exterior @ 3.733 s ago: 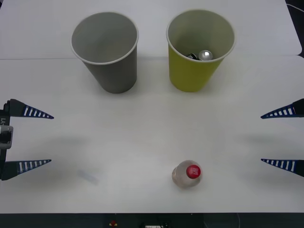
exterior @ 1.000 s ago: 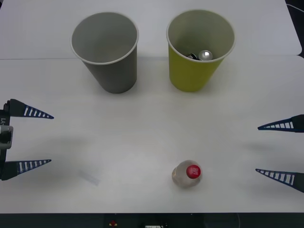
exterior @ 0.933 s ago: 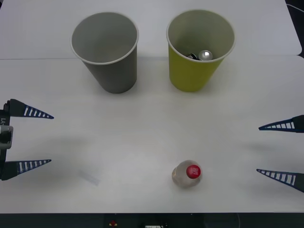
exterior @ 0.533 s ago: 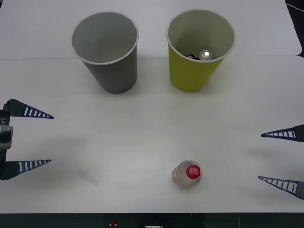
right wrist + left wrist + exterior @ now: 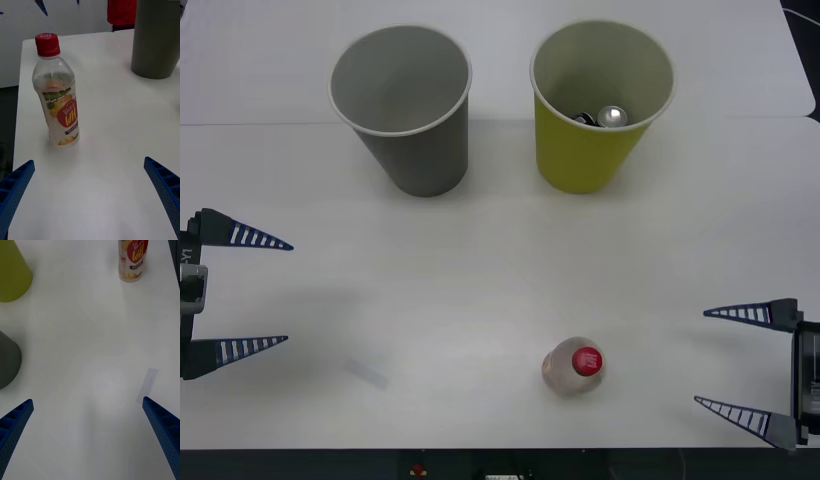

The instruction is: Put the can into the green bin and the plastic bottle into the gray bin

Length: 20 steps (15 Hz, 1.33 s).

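White table (image 5: 480,270), right end effector (image 5: 725,362) nearer plastic bottle (image 5: 573,366)

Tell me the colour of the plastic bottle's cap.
Red. The plastic bottle stands upright on the table; its cap shows best in the right wrist view.

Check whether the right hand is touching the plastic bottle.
Apart. The front view shows bare table between the open right hand and the upright plastic bottle.

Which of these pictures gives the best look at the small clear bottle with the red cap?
The right wrist view: the clear plastic bottle with its red screw cap stands upright in full side view, label readable. The front view looks down on its cap. The left wrist view catches its lower labelled part.
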Tool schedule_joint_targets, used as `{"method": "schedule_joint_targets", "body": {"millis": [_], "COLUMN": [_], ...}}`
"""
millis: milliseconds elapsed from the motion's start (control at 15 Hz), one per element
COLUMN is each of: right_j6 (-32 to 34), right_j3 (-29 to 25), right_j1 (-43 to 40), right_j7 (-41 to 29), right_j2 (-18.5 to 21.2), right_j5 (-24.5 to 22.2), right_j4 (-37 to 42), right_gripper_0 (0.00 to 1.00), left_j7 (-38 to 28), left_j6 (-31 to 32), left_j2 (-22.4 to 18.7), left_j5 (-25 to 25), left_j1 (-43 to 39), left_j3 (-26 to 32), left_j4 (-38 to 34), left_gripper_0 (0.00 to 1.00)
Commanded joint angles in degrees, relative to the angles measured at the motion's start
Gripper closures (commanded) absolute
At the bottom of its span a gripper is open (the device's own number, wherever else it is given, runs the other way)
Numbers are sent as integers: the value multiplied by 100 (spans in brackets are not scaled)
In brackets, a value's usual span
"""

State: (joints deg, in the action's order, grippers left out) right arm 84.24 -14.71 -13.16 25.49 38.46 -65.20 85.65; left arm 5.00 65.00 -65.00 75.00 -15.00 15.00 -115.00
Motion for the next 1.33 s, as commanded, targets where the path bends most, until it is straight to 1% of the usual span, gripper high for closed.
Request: {"method": "schedule_joint_targets", "body": {"millis": [67, 400, 533, 600, 733, 867, 1067, 1333], "right_j6": [146, 225, 225, 286, 295, 278, 84, -153], "right_j3": [65, 311, 407, 443, 654, 1005, 1374, 1594], "right_j1": [15, 226, 358, 481, 692, 841, 929, 1052], "right_j7": [96, 421, 703, 878, 1142, 1248, 1353, 1432], "right_j2": [-269, -506, -594, -690, -734, -734, -761, -849], "right_j5": [-10, -10, -2, -2, 42, 236, 473, 499], "right_j4": [-259, -760, -1006, -1287, -1648, -1894, -1990, -1990], "right_gripper_0": [0, 0, 0, 0, 0, 0, 0, 0], "left_j7": [0, 0, 0, 0, 0, 0, 0, 0], "left_j6": [0, 0, 0, 0, 0, 0, 0, 0], "left_j2": [0, 0, 0, 0, 0, 0, 0, 0], "left_j5": [0, 0, 0, 0, 0, 0, 0, 0], "left_j1": [0, 0, 0, 0, 0, 0, 0, 0], "left_j3": [0, 0, 0, 0, 0, 0, 0, 0], "left_j4": [0, 0, 0, 0, 0, 0, 0, 0], "left_gripper_0": [0, 0, 0, 0, 0, 0, 0, 0]}}
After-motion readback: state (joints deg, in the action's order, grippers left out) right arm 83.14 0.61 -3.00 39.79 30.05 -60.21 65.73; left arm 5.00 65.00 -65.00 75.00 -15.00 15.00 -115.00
